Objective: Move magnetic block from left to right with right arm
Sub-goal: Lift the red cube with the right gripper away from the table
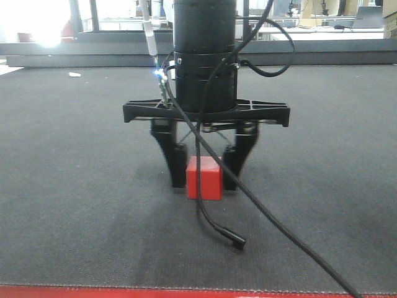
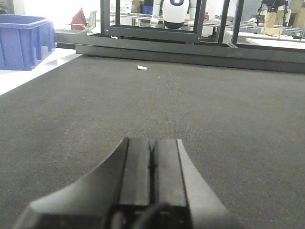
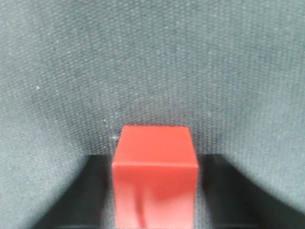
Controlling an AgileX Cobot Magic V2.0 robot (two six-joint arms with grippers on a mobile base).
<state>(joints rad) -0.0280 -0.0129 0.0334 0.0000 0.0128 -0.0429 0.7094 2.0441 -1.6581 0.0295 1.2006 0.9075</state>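
The magnetic block (image 1: 204,178), a small plain red cube, rests on the dark grey mat (image 1: 74,186). My right gripper (image 1: 205,180) comes straight down over it, with one black finger on each side. In the right wrist view the block (image 3: 155,176) fills the middle between the two dark fingers (image 3: 90,191), and a thin strip of mat shows on each side, so the gripper (image 3: 155,164) is open around it. My left gripper (image 2: 152,143) is held level well above bare mat with its pads pressed together and nothing between them.
A loose black cable (image 1: 239,243) hangs from the right arm and trails on the mat in front of the block. A white scrap (image 2: 142,67) lies far back. A blue bin (image 2: 24,40) stands off the mat's left. A red strip (image 1: 186,293) edges the front.
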